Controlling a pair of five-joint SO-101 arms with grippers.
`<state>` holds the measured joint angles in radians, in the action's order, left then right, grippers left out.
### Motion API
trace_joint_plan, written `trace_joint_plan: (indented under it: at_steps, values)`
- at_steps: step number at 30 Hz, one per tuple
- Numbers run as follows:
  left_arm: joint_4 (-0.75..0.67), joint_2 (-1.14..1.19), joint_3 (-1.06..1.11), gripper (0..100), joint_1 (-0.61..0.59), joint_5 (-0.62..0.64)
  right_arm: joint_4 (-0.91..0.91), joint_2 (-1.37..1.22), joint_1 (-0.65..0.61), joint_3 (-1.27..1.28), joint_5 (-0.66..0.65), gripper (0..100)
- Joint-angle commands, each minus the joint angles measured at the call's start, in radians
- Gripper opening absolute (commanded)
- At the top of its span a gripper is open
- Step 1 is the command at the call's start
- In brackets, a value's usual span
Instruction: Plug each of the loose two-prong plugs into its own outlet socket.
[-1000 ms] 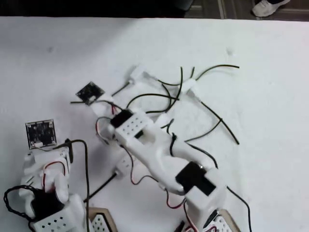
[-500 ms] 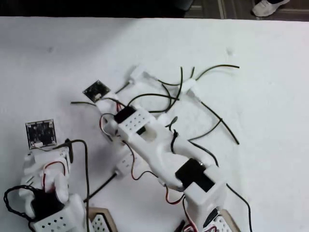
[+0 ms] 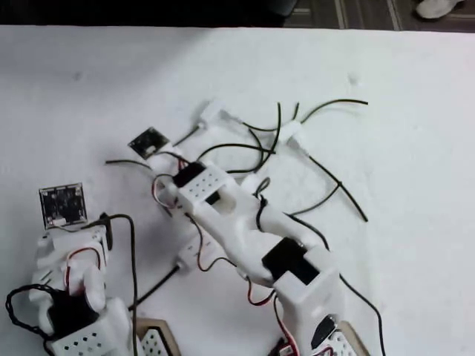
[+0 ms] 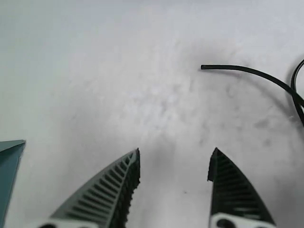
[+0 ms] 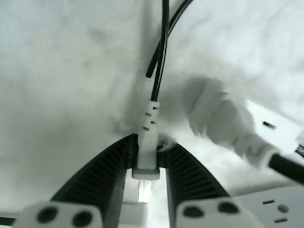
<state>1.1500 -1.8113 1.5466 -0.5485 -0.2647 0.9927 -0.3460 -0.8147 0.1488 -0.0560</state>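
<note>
My right gripper [image 5: 148, 142] is shut on a white two-prong plug [image 5: 147, 152]; its prongs point back at the camera and its black cord [image 5: 161, 52] runs away over the table. Beside it lie a second white plug [image 5: 223, 123] and the corner of a white outlet socket [image 5: 278, 204]. In the high view the right arm [image 3: 245, 222] stretches to the table's left middle, with its wrist board [image 3: 148, 141] over the gripper. My left gripper [image 4: 175, 152] is open just above bare table, near the left arm [image 3: 74, 267] at the front left.
More white plugs [image 3: 211, 113] [image 3: 291, 132] with tangled black cords [image 3: 334, 185] lie behind and right of the right arm. A white block [image 3: 191, 252] with a black lead sits under the arm. A loose cord end [image 4: 204, 67] lies ahead of the left gripper.
The right arm's wrist has shifted slightly right and away, taking the held plug's black cord along. The left arm has stayed put.
</note>
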Motion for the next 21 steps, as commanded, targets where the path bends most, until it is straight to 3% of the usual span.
trace_joint_plan:
  at_steps: [1, 10, 16, 21]
  values:
    - [-0.025, -0.013, -0.006, 24, 0.012, -0.008, 0.053, 0.051, 0.005, -0.054, -0.008, 1.8]
    - [-0.034, -0.013, -0.051, 24, 0.016, 0.003, 0.282, 0.395, 0.007, -0.049, 0.0, 1.7]
    - [-0.023, -0.013, -0.203, 24, 0.116, 0.006, 0.414, 0.664, 0.007, -0.02, 0.002, 1.7]
    - [-0.031, -0.013, -0.345, 24, 0.217, 0.196, 0.4, 0.906, 0.007, 0.124, 0.043, 1.7]
